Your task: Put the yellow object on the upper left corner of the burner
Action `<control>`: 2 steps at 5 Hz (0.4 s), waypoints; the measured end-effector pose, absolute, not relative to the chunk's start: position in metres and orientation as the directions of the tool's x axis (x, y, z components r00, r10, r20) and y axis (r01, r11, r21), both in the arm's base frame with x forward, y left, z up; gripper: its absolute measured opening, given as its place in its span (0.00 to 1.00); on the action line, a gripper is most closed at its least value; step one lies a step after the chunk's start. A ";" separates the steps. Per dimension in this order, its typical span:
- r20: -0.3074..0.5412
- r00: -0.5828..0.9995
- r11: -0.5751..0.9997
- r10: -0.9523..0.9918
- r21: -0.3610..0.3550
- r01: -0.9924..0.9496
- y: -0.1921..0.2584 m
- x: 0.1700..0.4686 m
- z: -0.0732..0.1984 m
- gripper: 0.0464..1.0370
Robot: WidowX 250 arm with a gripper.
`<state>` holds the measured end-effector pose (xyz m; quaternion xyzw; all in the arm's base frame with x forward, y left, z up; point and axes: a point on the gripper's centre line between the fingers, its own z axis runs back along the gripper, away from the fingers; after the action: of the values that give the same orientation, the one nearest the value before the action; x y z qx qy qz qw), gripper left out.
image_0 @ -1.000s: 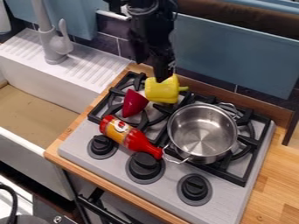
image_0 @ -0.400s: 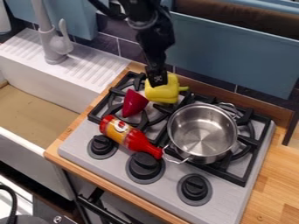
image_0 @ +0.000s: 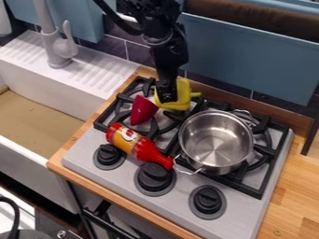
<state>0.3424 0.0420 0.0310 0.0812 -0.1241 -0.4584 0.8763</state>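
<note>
**Yellow pepper on the burner grate, right of the far left corner**

Starting near: a row of three black knobs along the stove. Just beyond, a red and yellow bottle on its side, slanting from far left to near right, neck towards the metal pot. Upright on the right part of the grate, that pot.

As for progress, looks partly done: pepper on the far side of the left burner area, roughly where wanted, but seemingly short of the corner itself. Left to do, by this judgement: get a sure hold, shift the pepper a little left, set it down steadily and back away. Needs care around the red cone, lying just left of the pepper and easy to knock.

Farther back, the gripper, pointing down at the left, near part of the pepper and partly covering it from view. Close together, perhaps touching; most of the yellow body to the right of the gripper. Cannot tell the width of its opening, nor any grip on the pepper. Beyond, the black arm, slanting down from the far side.
</note>
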 end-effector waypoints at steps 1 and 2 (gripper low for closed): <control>0.116 0.537 0.548 -0.835 0.242 0.801 0.039 0.341 0.020 0.96; 0.115 0.546 0.555 -0.830 0.282 0.783 0.040 0.346 0.019 0.96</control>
<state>0.3457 0.0401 0.0189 0.0993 -0.1180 -0.4614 0.8737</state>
